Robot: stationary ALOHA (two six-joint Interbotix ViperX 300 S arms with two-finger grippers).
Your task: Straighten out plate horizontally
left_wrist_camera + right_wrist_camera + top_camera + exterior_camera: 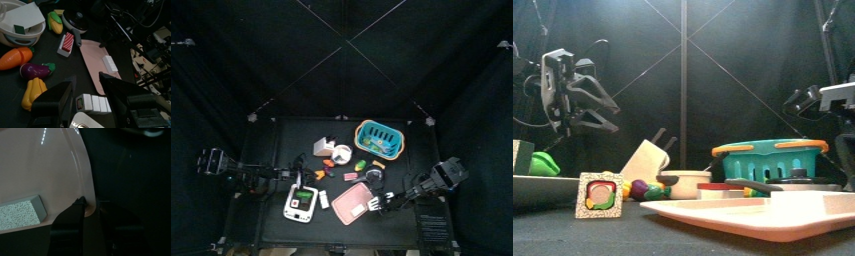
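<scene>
Top view: plate [352, 201] under right claw [382, 201]; device [301, 202] beyond it, toward left claw [289, 180]; basket [380, 136] and toys [341, 160] behind.

Front view: plate [760, 213] low in foreground, tilted; basket [775, 160] behind; left claw [601, 103] raised, apart, jaws spread.

Left wrist view: vegetables [30, 70], card [68, 44], plate [97, 65] ahead.

Right wrist view: right claw [91, 208] narrowed, straddling plate [40, 168] rim; one jaw touching edge, grip not confirmed; white block [20, 214] beside.

A teal basket [380, 136] sits at two o'clock; a white-and-green device [301, 201] at seven; toy vegetables [30, 73] lie between.
</scene>
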